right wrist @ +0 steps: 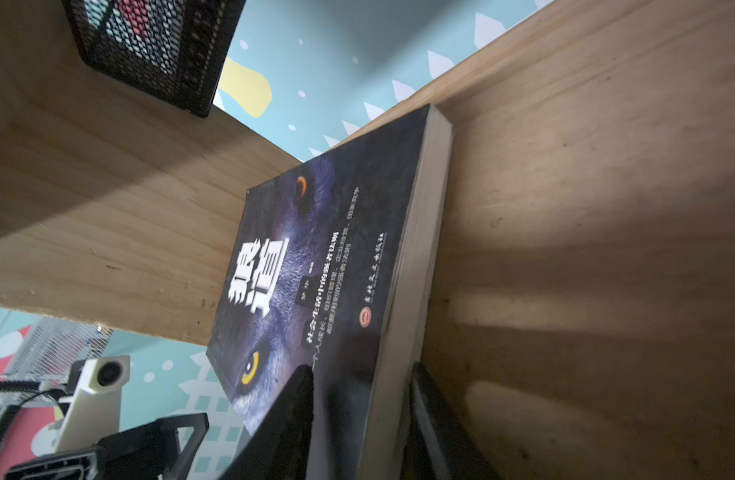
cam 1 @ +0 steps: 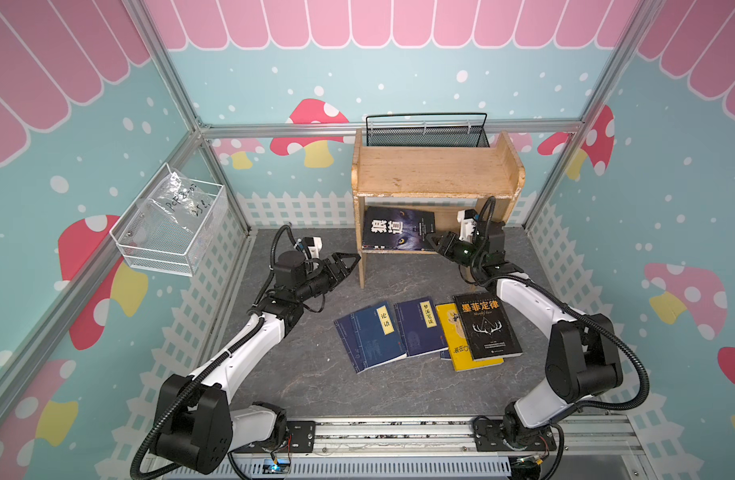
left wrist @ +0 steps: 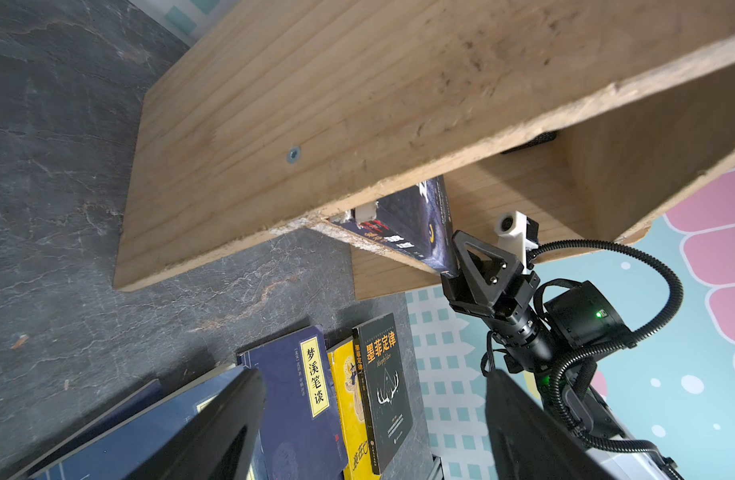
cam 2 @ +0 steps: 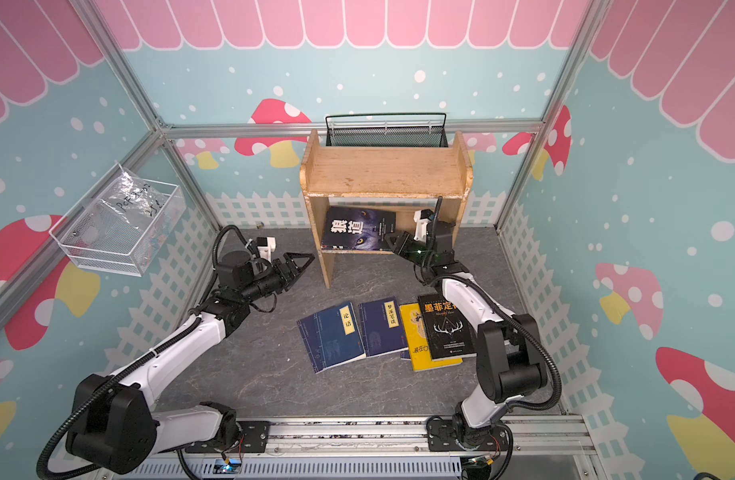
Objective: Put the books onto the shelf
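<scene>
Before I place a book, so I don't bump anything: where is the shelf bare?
The shelf has its top board bare between the side panels, in front of the mesh basket. Crowded: the lower tier, with the wolf-eye book and right gripper.

You see the wolf-eye book leaning on the lower tier of the shelf, right gripper at its corner, other books flat on the counter

The wolf book reads 狼道 in white. Yellow labels read 论语 on a navy book and 梦溪笔谈 on a second navy book. The antler book reads 墨菲定律 and "Murphy's law"; the yellow book shows 装在.
</scene>
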Controlling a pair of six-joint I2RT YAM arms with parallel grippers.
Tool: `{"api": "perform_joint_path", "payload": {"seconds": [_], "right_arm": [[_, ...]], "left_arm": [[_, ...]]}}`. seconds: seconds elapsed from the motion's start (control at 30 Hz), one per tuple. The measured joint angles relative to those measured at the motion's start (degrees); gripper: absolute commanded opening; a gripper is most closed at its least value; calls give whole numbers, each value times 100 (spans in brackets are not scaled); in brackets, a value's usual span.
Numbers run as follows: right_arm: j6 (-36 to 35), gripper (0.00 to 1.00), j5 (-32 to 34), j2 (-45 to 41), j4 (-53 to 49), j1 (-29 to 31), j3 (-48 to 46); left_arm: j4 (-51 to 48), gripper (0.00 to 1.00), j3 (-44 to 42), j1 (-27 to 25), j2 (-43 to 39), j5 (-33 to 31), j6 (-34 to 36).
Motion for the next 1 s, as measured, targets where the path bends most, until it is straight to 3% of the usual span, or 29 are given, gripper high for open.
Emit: {"api": "perform_joint_path", "payload": {"seconds": [0.23,0.37,0.6,1.0], "right_arm": [[-129,30,254,0,-249,61,162],[-236,33,376,0,-319,116,192],[-389,27,487,0,-380,153,256],[-529,29,678,17,-466,227,446]], "left_arm": [[15,85,2,-2,15,11,164],[-107,86,103,-37,61,-122,876],[-365,85,605,-66,439,-485,2096],[-374,85,789,-74,815,-553,2382]]}}
